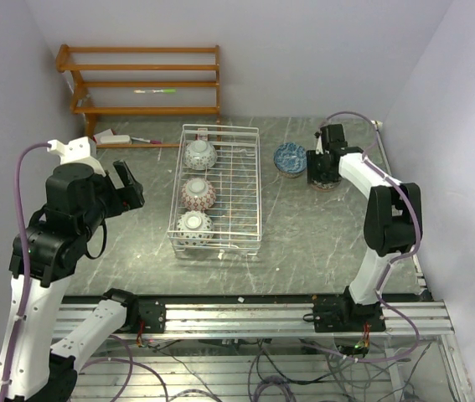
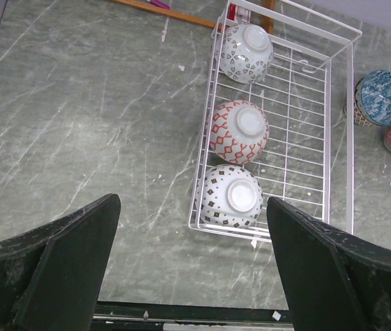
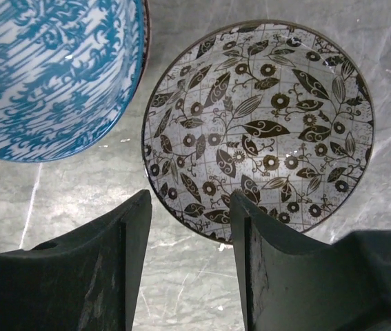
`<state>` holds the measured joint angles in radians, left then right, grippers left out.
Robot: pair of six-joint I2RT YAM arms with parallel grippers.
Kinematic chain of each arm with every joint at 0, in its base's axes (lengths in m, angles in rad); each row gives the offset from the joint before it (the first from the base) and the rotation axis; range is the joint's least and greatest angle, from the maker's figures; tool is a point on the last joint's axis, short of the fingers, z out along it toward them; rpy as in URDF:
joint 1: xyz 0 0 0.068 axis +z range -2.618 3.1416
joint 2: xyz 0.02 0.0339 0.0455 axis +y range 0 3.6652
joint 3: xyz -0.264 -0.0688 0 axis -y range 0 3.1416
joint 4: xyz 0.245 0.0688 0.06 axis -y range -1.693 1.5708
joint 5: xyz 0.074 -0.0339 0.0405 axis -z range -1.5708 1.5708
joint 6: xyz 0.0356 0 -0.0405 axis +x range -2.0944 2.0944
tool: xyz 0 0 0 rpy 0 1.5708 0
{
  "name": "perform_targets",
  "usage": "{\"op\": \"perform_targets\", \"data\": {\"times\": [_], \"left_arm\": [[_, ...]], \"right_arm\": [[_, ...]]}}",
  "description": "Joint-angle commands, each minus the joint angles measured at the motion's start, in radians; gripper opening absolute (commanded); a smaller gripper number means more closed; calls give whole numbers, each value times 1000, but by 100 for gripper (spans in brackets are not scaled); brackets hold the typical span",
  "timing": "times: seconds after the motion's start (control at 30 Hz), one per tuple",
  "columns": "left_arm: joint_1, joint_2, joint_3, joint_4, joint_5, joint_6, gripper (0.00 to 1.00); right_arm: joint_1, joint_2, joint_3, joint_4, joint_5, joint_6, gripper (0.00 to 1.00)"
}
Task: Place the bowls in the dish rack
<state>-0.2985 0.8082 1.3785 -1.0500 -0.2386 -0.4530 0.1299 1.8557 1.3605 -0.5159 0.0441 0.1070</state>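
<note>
1. White wire-grid dish rack (image 1: 241,188): three upturned patterned ceramic bowls (image 1: 198,194) line its left side.
2. Left gripper (image 2: 194,207): left of the rack, jaws spread wide, empty.
3. Right gripper (image 3: 192,207): right of the rack, jaws apart astride the rim of the round leaf-patterned ceramic bowl (image 3: 264,131). This looks like the grasp for the fourth bowl; next, pinch and lift.
4. Round blue-patterned ceramic bowl (image 3: 50,69): between that bowl and the rack, waiting.
</note>
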Motion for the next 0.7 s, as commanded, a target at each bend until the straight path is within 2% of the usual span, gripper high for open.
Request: {"op": "perform_targets", "data": {"times": [0.0,0.1,0.23,0.67], "left_arm": [[-3,3,-8,37,13,12,99],[-4,8,-6,35,12,16,99],[-4,9,1,33,11,16,99],[-4,-9,-14,40,21,11,99]], "right_arm": [[-7,36,-16,32,35,35,46],[-5,58,-5,25,50,72,42],[-4,70,-9,30,89,133,28],[-3,-23,-39,18,188,189,0]]}}
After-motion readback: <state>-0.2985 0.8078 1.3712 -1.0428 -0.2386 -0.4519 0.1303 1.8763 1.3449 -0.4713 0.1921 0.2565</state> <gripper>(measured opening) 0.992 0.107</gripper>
